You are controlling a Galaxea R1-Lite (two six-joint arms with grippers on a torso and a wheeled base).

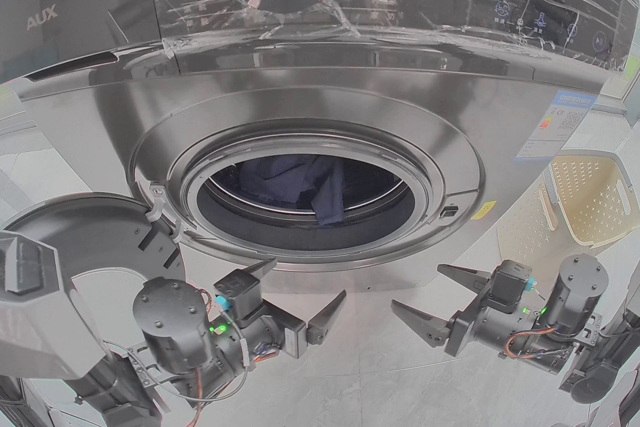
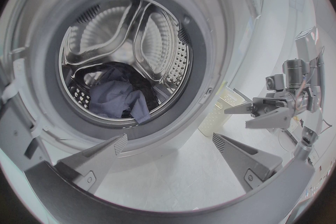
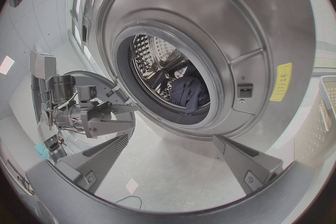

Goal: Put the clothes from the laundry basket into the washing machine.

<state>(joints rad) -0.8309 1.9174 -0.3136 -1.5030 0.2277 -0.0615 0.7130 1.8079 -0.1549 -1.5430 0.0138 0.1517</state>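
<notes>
1. Looking at a front-loading washing machine (image 1: 333, 108) with its door (image 1: 87, 235) swung open to the left.
2. Spotted a heap of dark blue clothes (image 1: 300, 181) down in the drum, bunched up with no real long axis, apart from a flap drooping toward the front lip.
3. Seeing the left gripper (image 1: 308, 278) spread wide with nothing in it, hanging low in front of the opening, a bit left of centre. Same deal with the right gripper (image 1: 417, 285): wide, empty, a bit right of centre.
4. Worth noting the main relation: clothes ahead of and above both pincers, back past the rubber seal, so nothing out front to grab.
5. Found the laundry basket (image 1: 593, 195) off to the right, just beside the machine's flank and far nearer the right arm. Can't make out any fabric in the part on show, and can't tell about the bottom.
6. Guessing the loading is done or close to it. With an empty basket, would expect the door next, and that sits on the left arm's side. Otherwise, a turn toward the basket for the right arm.
7. Standing on pale glossy floor (image 1: 373, 355) tiles, with a thin cable (image 3: 129, 200) lying loose and white tiled walls around.
</notes>
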